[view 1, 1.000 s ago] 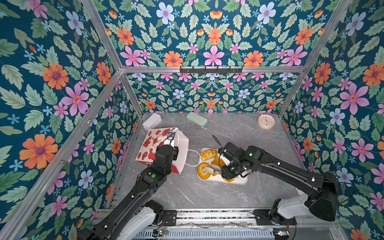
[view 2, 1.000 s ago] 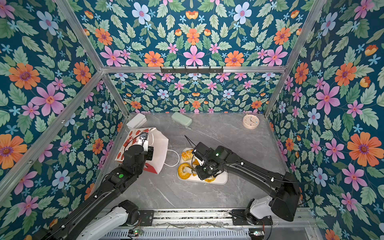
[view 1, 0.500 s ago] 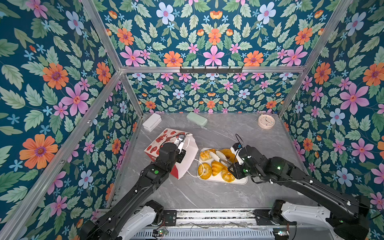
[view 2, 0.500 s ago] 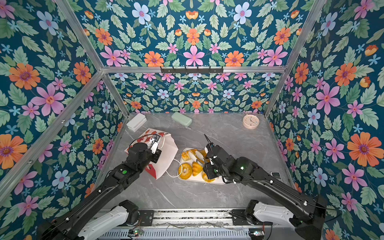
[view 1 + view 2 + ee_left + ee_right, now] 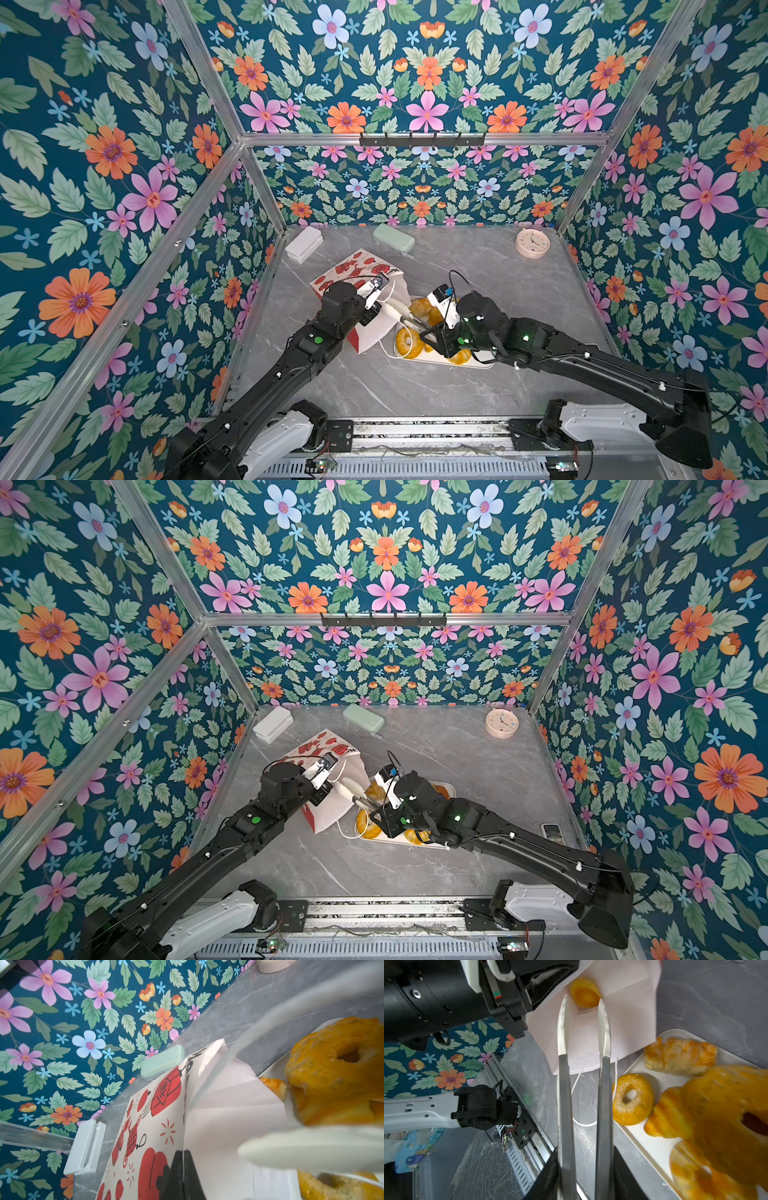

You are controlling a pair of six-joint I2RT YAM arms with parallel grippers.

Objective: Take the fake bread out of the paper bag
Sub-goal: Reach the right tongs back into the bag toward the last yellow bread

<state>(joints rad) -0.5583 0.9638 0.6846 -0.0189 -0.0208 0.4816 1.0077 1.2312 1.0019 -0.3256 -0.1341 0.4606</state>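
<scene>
Paper bag (image 5: 623, 1022) with roll (image 5: 584, 992), tray (image 5: 658, 1147) of pastries (image 5: 632, 1099)

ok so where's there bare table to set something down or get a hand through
Widest bare patch: the table behind and right of the tray, up to the clock. Another strip lies between the tray and the front rail. Crowded: centre-left, where the paper bag, fake bread, tongs, left arm and right arm meet.

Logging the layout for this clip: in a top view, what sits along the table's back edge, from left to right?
white box → green case → clock
</scene>
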